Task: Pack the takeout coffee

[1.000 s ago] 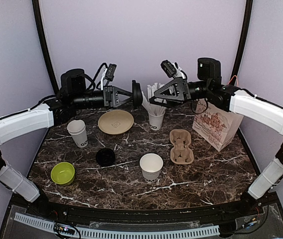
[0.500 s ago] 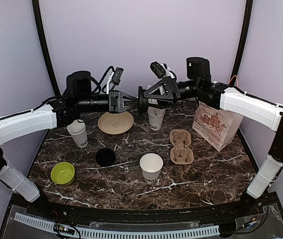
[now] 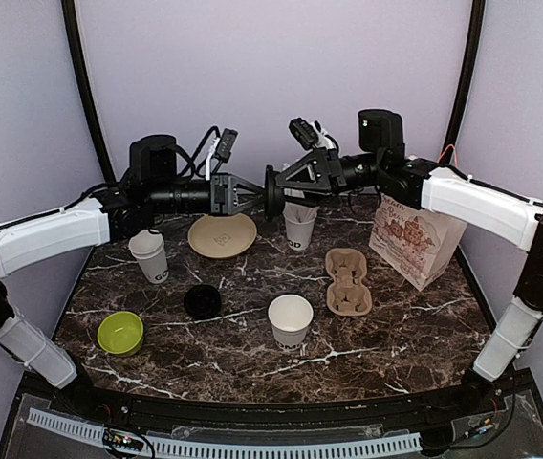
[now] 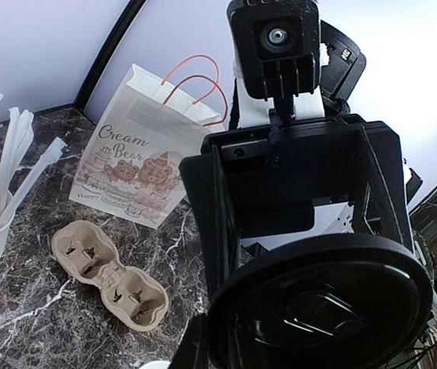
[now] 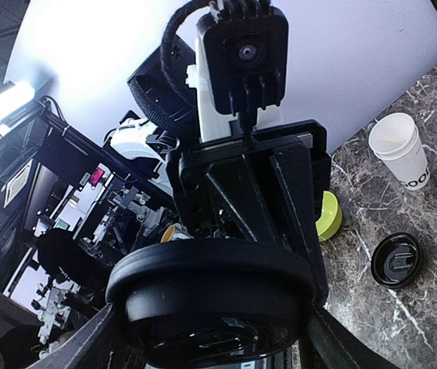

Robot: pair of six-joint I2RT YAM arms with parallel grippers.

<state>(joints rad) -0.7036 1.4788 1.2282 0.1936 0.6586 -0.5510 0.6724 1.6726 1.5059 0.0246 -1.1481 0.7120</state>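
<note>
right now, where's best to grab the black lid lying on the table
Probably its rim, from straight above. The lid lies flat and low on the table, nothing crowding it, so pinch two opposite edges; from the side there's little height to catch.

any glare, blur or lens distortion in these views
Top external: light is soft and even on the marble table, but the dark frame posts curve, a wide-lens effect. Left wrist: the black lid sits so close it looks soft and dark, while the paper bag is crisp; the wall behind is washed out. Right wrist: wall overexposed too, lid nearly silhouetted.
</note>
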